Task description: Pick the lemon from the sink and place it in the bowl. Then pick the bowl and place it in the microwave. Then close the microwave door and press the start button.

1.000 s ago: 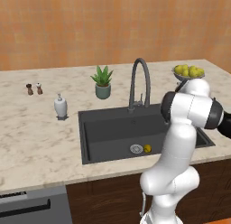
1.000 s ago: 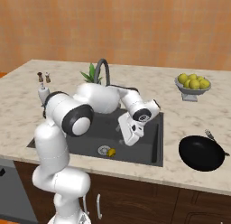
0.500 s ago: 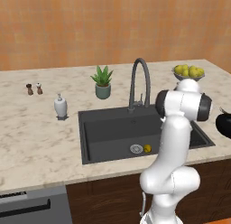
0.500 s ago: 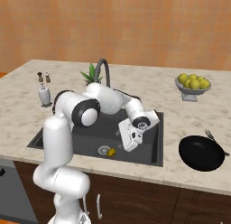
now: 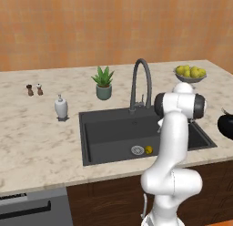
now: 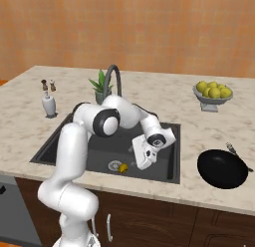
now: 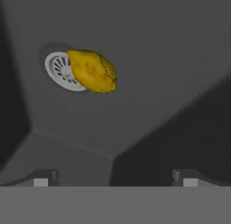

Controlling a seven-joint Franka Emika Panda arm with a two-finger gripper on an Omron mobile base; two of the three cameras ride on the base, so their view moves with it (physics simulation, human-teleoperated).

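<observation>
The pincer (image 7: 115, 177) hangs wide open and empty above the sink (image 7: 149, 83) floor — the lemon (image 7: 92, 70) lies ahead, left of centre, long axis slanting across the jaws

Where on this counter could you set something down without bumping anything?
The widest bare stretch of counter lies left of the sink, in front of the soap bottle and shakers. Another patch lies between the faucet and the fruit bowl. It is tighter near the black bowl and fork.
</observation>
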